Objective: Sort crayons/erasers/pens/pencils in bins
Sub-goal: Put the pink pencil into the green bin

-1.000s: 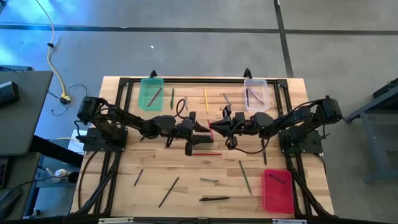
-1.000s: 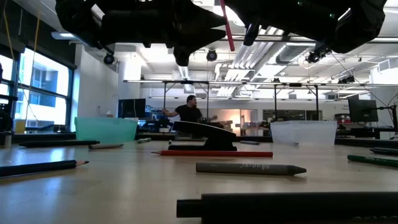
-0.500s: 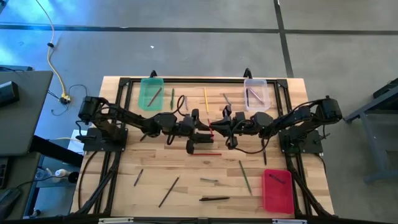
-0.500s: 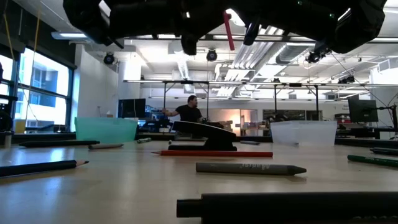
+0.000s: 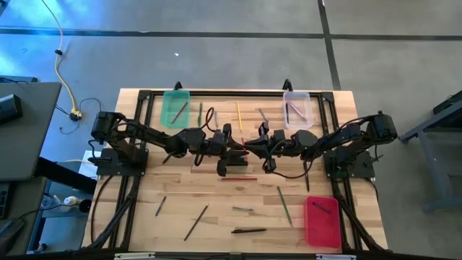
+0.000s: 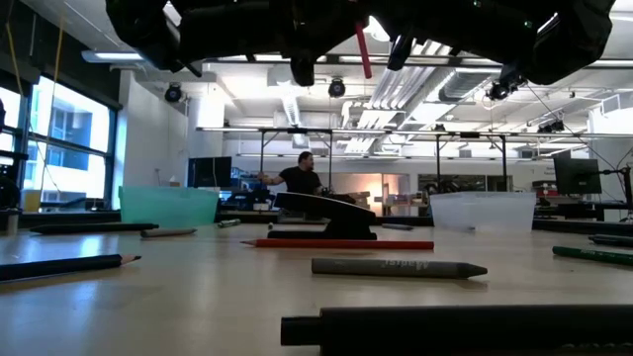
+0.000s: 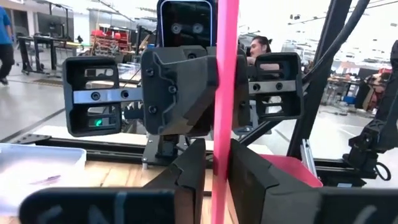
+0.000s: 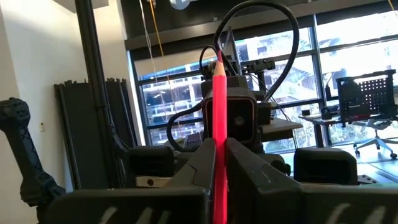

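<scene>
On the left of the worktop [image 5: 144,224], at the far edge, sits the green bin [image 5: 175,108] with a thin stick in it. Just beside it on the wood lie a green pencil [image 5: 200,114] and, further along, a yellow pencil [image 5: 239,115].

The left hand [image 5: 240,149] reaches in from the left, up in the air over the middle of the worktop. Its two fingers [image 7: 189,177] stand on either side of a red pencil [image 7: 224,106], very close to it. I cannot tell if they touch it and grip it.

The right hand [image 5: 253,146] reaches in from the right and faces the left hand, almost nose to nose. Its fingers [image 8: 202,165] are closed tight on the same red pencil, which stands up between them. So the red pencil is in the air between the two hands, held by the right one.

Under the hands, another red pencil [image 5: 239,178] lies flat on the wood. Nearer the front edge lie a brown pencil [image 5: 195,222], a short grey stick [image 5: 242,209], a black pen [image 5: 249,230] and a green pencil [image 5: 285,205].

On the right, the clear bin [image 5: 297,108] sits at the far edge with small sticks in it. The red bin [image 5: 322,222] sits at the front right corner.
</scene>
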Robot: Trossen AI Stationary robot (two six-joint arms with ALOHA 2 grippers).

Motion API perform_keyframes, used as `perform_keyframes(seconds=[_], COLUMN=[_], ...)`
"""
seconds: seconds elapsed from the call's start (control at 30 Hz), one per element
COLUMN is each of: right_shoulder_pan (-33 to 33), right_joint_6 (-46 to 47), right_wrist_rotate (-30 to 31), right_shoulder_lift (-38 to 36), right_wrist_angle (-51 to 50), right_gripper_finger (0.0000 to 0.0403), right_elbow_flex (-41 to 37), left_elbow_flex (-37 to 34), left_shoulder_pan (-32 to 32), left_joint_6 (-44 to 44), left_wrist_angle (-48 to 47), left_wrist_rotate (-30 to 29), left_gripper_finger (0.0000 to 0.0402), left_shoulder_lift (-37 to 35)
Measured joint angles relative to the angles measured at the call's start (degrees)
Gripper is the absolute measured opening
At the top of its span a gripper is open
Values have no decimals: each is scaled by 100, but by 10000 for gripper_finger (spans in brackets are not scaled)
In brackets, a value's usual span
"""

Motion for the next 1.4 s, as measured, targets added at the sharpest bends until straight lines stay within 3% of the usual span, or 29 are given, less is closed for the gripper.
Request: perform_keyframes(seconds=[0.3, 0.6, 0.73, 1.17, 1.3, 1.4], right_shoulder_pan=[0, 32, 138, 199, 203, 198], right_joint_6=[0, -168, -508, -1109, -1614, -1982], right_wrist_rotate=[0, -6, 79, 972, 1019, 1534], right_shoulder_lift=[0, 0, -2, -39, -39, -39], right_wrist_angle=[39, 33, 15, -166, -510, -1103], right_gripper_finger=[12, 12, 18, 171, 183, 165], right_elbow_flex=[0, 0, 0, -2, -2, -2], left_elbow_flex=[0, 0, 0, -4, -4, -7], left_shoulder_pan=[0, 0, 46, 96, 109, 119], left_joint_6=[92, 398, 417, 784, 799, 757], left_wrist_angle=[32, 37, -309, -3664, -5041, -6161], left_wrist_rotate=[-77, -124, -10, -644, -1031, -1436], left_gripper_finger=[88, 11, 11, 4, 4, 4], left_shoulder_lift=[0, 0, -163, -1734, -2398, -2893])
